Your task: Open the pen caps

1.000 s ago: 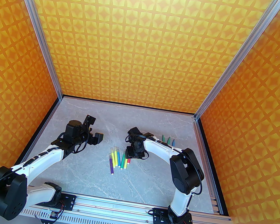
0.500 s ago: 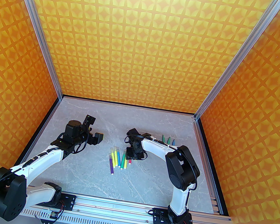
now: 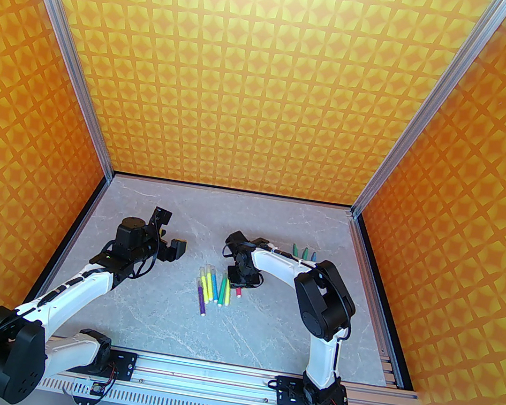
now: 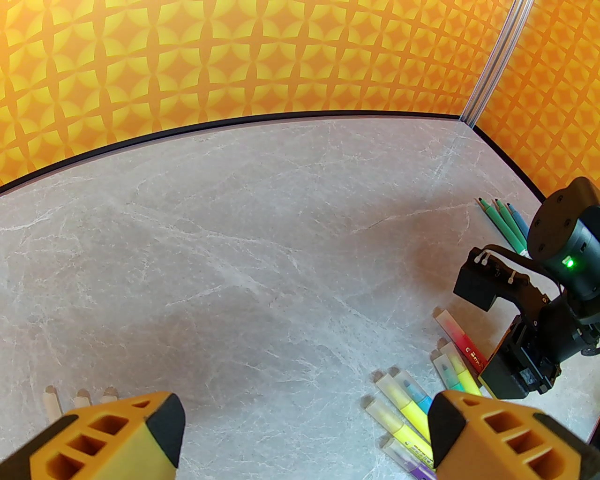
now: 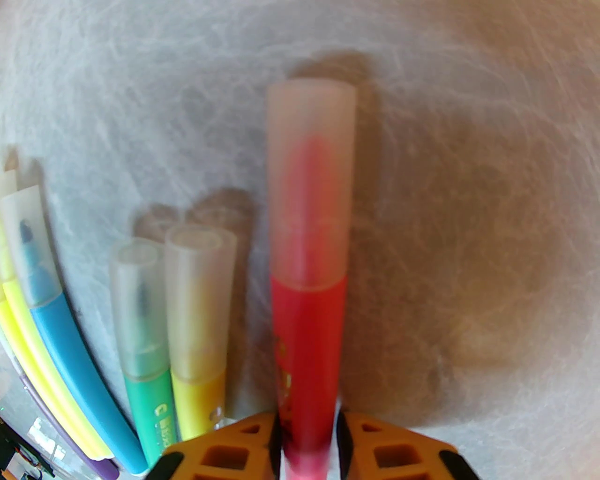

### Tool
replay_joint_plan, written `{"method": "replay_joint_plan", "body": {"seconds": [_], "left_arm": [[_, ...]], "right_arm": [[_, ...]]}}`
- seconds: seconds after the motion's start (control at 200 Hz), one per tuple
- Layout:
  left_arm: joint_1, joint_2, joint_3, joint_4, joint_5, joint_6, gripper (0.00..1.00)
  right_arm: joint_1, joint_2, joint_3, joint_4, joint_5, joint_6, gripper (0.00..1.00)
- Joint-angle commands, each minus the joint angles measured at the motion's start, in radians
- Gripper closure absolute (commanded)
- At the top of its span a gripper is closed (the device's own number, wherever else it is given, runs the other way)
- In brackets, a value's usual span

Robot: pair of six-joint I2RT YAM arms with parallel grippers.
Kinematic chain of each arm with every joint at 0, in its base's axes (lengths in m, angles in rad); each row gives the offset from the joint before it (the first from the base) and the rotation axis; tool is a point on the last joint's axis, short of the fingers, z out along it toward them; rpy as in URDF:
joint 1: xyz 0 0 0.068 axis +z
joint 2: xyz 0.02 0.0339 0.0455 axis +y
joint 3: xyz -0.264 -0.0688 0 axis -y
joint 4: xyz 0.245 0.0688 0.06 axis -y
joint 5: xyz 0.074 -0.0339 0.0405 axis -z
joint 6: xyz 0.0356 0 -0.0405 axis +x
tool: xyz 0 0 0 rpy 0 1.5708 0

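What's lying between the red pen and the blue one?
A green pen and a yellow pen, both capped, beside the red pen; right wrist view.

The top camera looks down from above and behind the arms (image 3: 83, 284) over the whole table (image 3: 259, 340). The left wrist view faces across it toward the far walls (image 4: 187, 56) — the right wrist view sits close over a red pen (image 5: 307, 337). All share the pens (image 3: 211, 289).

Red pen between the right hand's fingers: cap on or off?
On. The translucent cap covers the tip of the red pen, seated against its barrel.
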Motion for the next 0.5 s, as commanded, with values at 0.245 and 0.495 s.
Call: {"method": "replay_joint_plan", "body": {"seconds": [0.245, 0.495], "left_arm": [[-0.003, -0.013, -0.011, -0.005, 0.014, 0.015, 0.10], [-0.005, 0.004, -0.004, -0.007, 0.013, 0.011, 0.10]], "right_arm": [[-0.006, 0.076, 0.013, 0.006, 0.149, -0.005, 0.80], [-0.006, 0.040, -0.003, 0.028, 0.148, -0.022, 0.92]]}}
